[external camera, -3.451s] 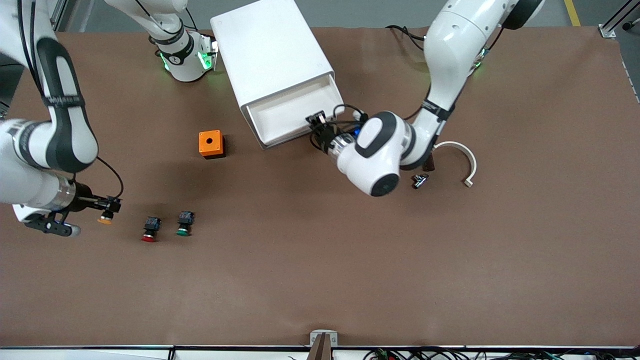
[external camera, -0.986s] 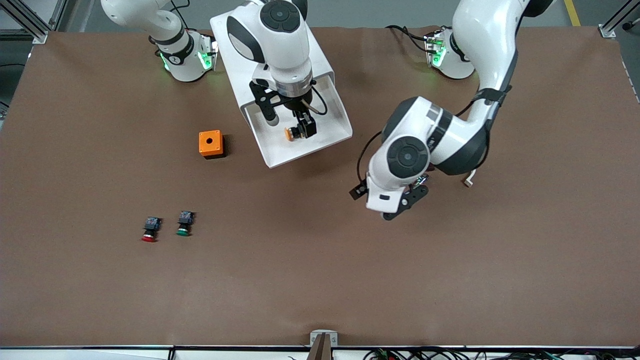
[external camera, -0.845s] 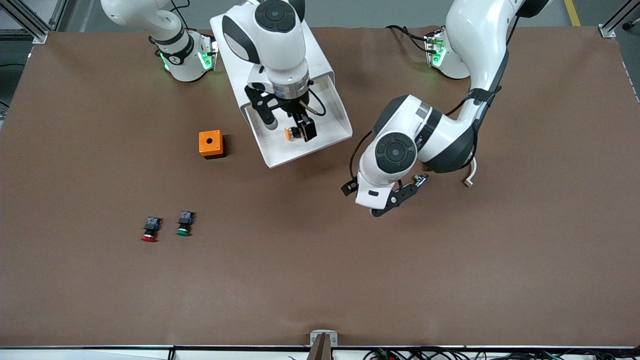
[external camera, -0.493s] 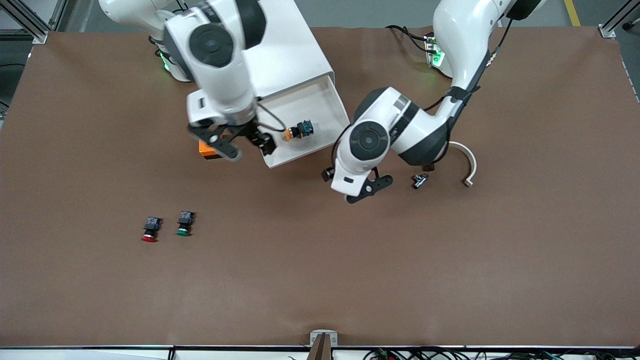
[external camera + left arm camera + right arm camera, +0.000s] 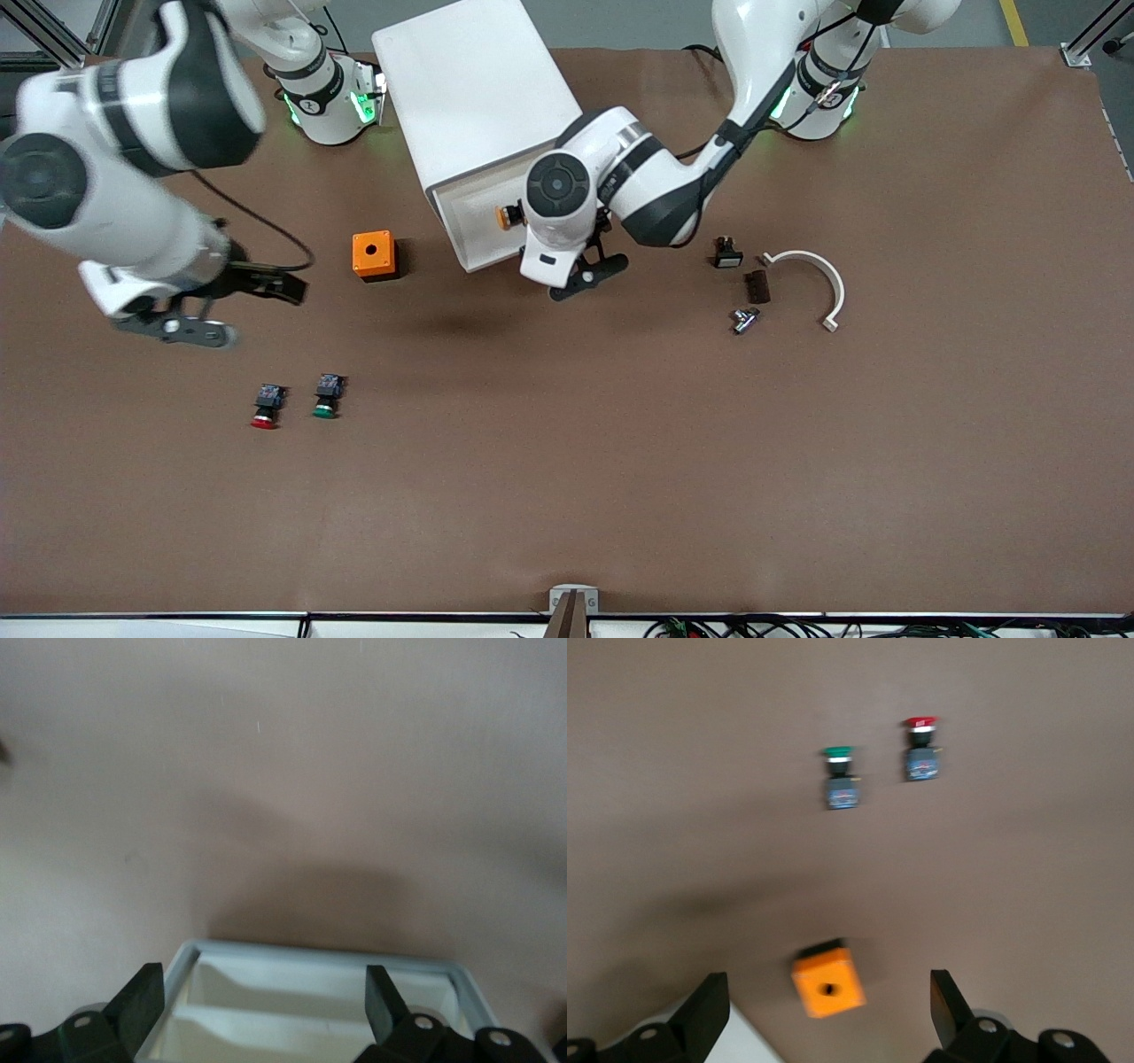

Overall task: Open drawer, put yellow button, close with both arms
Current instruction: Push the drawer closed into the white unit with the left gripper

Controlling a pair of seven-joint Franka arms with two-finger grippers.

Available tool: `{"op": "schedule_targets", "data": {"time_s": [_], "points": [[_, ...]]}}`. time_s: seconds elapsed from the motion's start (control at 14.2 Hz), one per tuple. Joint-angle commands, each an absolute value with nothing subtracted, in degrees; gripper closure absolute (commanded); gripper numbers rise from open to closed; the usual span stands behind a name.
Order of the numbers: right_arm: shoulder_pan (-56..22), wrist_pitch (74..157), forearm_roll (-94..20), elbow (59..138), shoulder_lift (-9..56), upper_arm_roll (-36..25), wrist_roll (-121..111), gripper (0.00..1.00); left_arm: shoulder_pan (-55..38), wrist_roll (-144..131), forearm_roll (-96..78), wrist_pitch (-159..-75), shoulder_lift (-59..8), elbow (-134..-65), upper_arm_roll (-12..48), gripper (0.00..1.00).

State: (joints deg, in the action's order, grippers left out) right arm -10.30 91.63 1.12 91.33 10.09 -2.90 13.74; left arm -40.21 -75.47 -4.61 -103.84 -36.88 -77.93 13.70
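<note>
Inside the open drawer (image 5: 469,213), yellow button (image 5: 509,215) lies sideways; both end effectors spread.

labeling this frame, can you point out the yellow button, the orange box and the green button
yellow button (image 5: 509,214): front view, on its orange-yellow cap, inside the open drawer.
orange box (image 5: 374,255): front view, on its top face beside the round hole.
green button (image 5: 838,753): right wrist view, on its green cap.

Robotics lab bench, brown-covered table (image 5: 620,496), aluminium framing (image 5: 1094,40) at corners, cable bundles (image 5: 797,627) (along the edge)
</note>
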Motion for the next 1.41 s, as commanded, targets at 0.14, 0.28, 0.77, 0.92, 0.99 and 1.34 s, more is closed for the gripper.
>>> {"op": "schedule_targets", "data": {"time_s": [0.14, 0.28, 0.77, 0.92, 0.99, 1.34], "points": [[0.08, 83.95, 0.70, 88.25, 8.44, -1.49, -1.04, 0.00, -40.34, -82.87, -4.39, -104.24, -35.86, -81.12, 20.03, 0.00], [2.01, 83.76, 0.53, 86.84, 8.52, -1.49, -3.51, 0.00, -40.78, -85.07, -4.22, -104.33, -35.86, -81.65, 21.53, 0.00], [4.48, 83.76, 0.62, 86.05, 8.88, -1.41, -3.60, 0.00, -41.31, -86.75, -3.43, -104.77, -36.12, -81.74, 21.10, 0.00], [4.75, 83.76, 0.53, 85.78, 8.96, -1.41, -3.69, 0.00, -38.95, -86.75, -1.07, -104.33, -34.55, -81.65, 20.31, 0.00], [4.40, 83.59, 0.70, 85.52, 8.96, -1.23, -3.78, 0.00, -37.28, -86.57, 1.38, -104.15, -34.11, -81.65, 20.22, 0.00], [3.26, 78.77, 0.09, 80.68, 8.70, -0.71, -2.99, 0.00, -23.94, -84.21, 12.11, -103.98, -29.45, -81.56, 20.21, 0.00]]}}
